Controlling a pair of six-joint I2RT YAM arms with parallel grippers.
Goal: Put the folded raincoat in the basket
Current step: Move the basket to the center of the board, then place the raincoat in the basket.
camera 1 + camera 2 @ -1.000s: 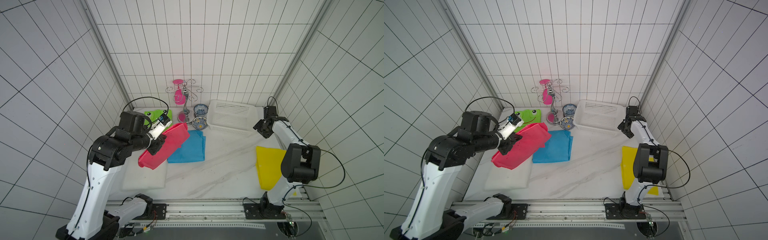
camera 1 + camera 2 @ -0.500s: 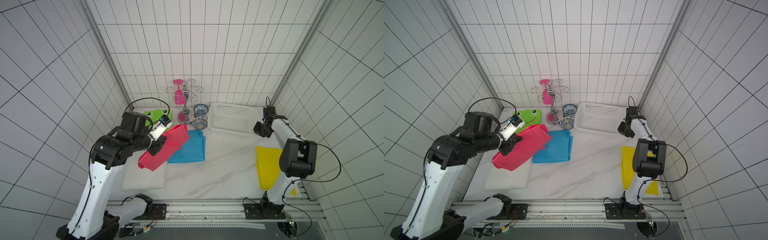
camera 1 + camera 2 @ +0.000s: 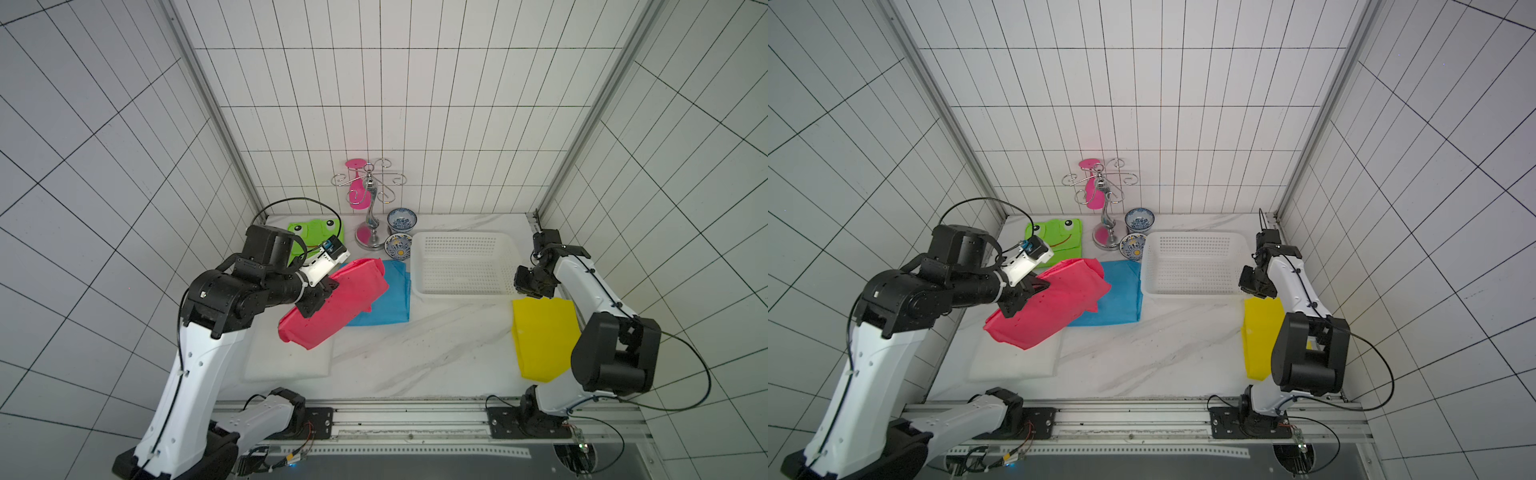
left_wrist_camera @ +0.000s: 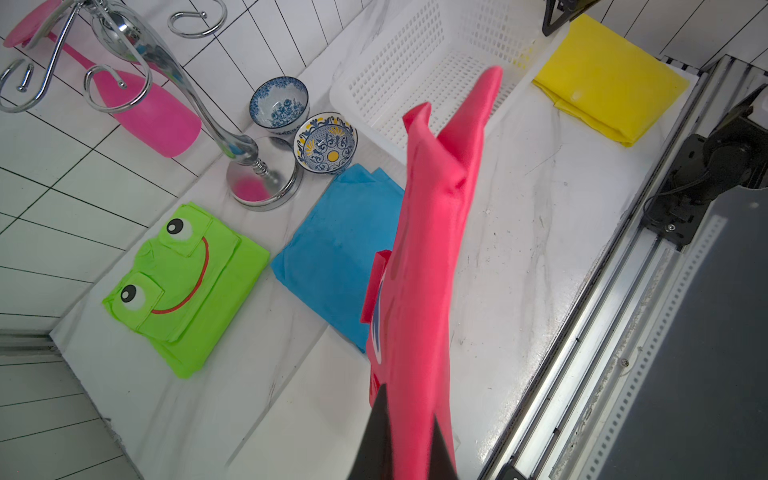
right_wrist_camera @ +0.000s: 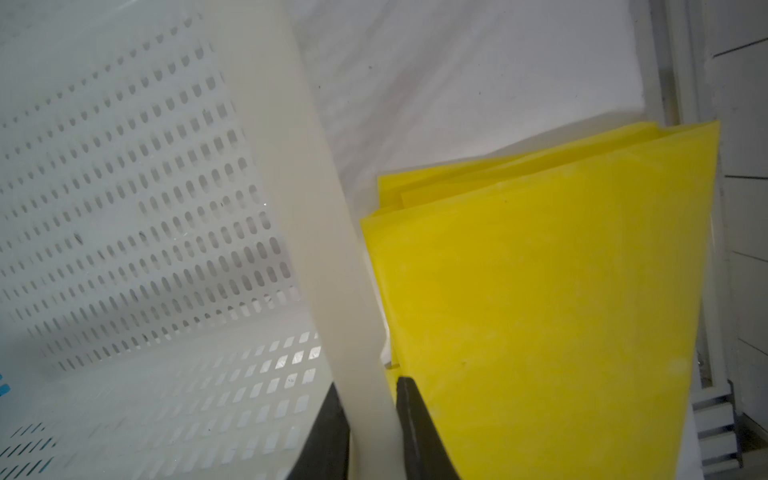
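Observation:
A folded red raincoat [image 3: 345,303] [image 3: 1059,307] hangs above the table's left side, tilted, over a white pad and a blue raincoat. My left gripper [image 3: 318,297] [image 4: 409,432] is shut on its near edge, and the cloth [image 4: 428,270] stretches away towards the basket. The white perforated basket [image 3: 461,293] [image 3: 1187,291] [image 4: 345,95] stands empty at the back right. My right gripper [image 3: 525,286] [image 3: 1250,283] [image 5: 368,399] is shut on the rim [image 5: 299,166] of the basket's right side.
A folded blue raincoat [image 3: 388,309] lies left of the basket, a green frog one [image 3: 313,232] at the back left, and a yellow one [image 3: 540,332] by the right arm. Two patterned bowls [image 3: 399,249] and a chrome stand [image 3: 370,208] with a pink glass are behind. A white pad [image 3: 286,357] lies front left.
My right gripper closed on the basket's rim, and the basket has come forward with it, towards the yellow raincoat. The left arm with the red raincoat has hardly moved.

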